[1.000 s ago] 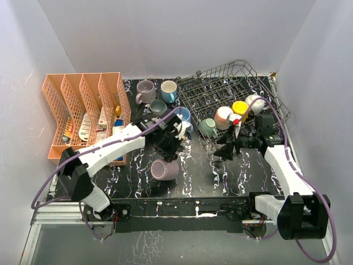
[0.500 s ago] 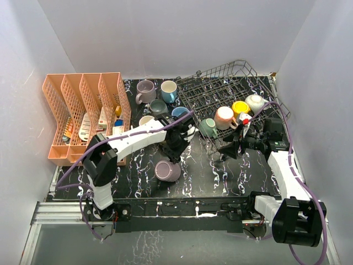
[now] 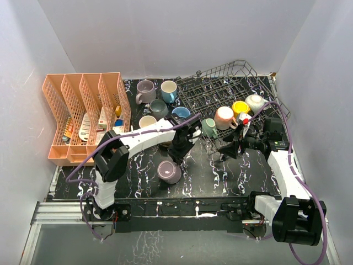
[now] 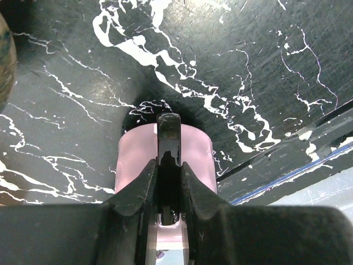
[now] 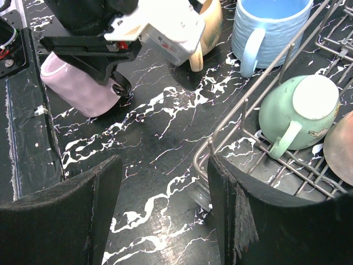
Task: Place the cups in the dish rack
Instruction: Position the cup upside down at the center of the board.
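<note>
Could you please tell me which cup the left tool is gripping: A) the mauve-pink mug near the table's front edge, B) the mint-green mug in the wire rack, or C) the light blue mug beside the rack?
A: the left tool is clamped shut on the glossy mauve-pink ceramic mug at its handle.

Bare desk (image 3: 207,172) runs along the near edge, right of the mauve cup (image 3: 168,172). Farther back, cups (image 3: 159,106) crowd between the orange organiser (image 3: 83,94) and the dish rack (image 3: 220,91), and my left arm (image 3: 142,138) lies across them.
</note>
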Robot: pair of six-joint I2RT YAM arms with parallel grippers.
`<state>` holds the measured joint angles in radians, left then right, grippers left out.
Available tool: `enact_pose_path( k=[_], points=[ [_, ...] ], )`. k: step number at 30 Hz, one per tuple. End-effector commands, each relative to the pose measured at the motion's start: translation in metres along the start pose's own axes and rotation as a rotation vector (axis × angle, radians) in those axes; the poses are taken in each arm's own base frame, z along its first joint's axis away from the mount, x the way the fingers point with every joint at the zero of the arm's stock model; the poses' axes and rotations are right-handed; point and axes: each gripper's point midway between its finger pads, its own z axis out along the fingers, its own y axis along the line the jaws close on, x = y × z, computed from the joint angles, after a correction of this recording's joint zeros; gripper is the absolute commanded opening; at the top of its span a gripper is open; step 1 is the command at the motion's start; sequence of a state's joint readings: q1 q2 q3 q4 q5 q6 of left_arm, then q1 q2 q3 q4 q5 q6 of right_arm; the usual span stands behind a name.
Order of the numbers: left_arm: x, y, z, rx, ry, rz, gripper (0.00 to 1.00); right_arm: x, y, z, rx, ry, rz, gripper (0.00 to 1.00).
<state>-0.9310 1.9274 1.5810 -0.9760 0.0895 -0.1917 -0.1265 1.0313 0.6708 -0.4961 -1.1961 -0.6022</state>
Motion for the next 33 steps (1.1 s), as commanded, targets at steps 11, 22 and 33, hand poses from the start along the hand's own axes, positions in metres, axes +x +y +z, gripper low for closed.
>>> enact_pose_path(
  k=[11, 22, 33],
  points=[
    [-0.004, -0.019, 0.010, 0.032, 0.029, 0.000, 0.02, -0.011, -0.005, -0.001, 0.005, -0.021, -0.074, 0.65],
    [-0.009, -0.024, 0.008, 0.043, -0.004, 0.000, 0.16, -0.011, -0.004, -0.002, 0.003, -0.022, -0.077, 0.65],
    [-0.017, -0.030, -0.007, 0.058, -0.064, 0.003, 0.28, -0.011, -0.002, -0.002, -0.005, -0.024, -0.078, 0.65]
  ],
)
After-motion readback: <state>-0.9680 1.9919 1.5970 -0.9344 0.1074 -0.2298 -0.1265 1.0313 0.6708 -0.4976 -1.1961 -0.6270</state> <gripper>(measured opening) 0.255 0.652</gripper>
